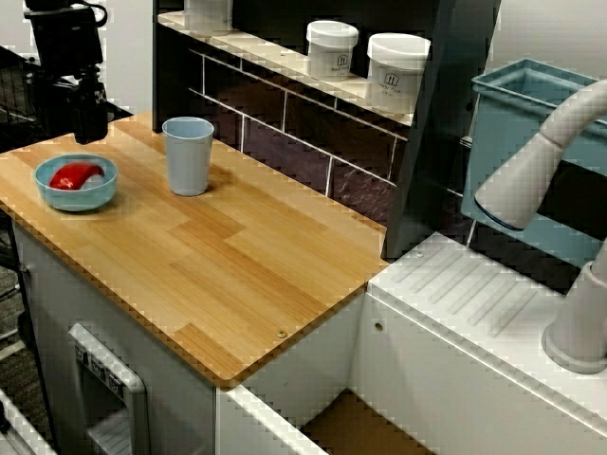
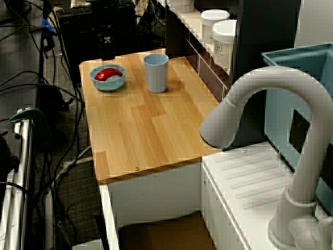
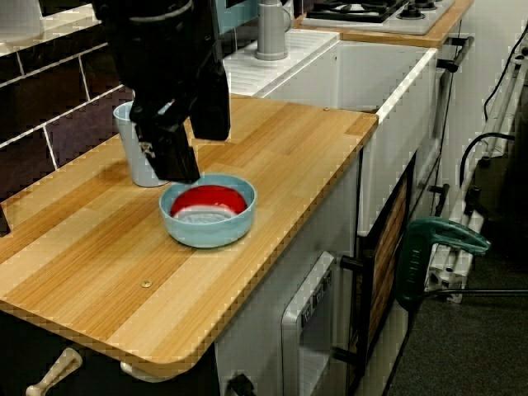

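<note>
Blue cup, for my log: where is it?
In the view from above, the blue cup stands upright on the wooden counter, right of the blue bowl.

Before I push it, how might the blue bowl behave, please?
The bowl is low and wide, so it would probably slide on the smooth counter rather than tip. It looks like light plastic; the red thing inside may shift.

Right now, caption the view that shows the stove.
Gripper hangs by a blue bowl of something red, cup behind, on a wooden counter.
</note>
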Robot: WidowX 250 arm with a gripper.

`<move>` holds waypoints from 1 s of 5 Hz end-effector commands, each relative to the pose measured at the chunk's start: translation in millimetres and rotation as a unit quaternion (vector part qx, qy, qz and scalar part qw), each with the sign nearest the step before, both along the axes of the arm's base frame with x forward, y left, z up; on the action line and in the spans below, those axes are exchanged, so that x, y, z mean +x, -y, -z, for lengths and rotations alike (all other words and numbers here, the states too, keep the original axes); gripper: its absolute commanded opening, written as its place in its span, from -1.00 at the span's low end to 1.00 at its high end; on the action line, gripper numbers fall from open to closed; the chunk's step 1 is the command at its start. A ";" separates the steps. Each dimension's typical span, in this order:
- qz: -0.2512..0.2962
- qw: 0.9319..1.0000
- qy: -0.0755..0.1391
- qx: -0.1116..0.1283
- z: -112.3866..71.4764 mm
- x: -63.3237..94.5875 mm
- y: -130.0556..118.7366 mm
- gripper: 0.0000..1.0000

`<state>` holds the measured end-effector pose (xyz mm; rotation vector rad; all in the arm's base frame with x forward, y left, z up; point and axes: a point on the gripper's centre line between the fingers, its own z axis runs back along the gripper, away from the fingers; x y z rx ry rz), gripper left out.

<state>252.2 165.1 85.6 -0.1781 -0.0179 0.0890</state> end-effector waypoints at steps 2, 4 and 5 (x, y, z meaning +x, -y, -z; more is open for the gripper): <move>-0.024 0.999 0.021 0.028 3.6 3.3 3.7 1.00; -0.015 0.999 0.020 0.033 8.0 -0.2 4.1 1.00; -0.012 0.999 0.018 0.035 11.5 -4.4 4.4 0.67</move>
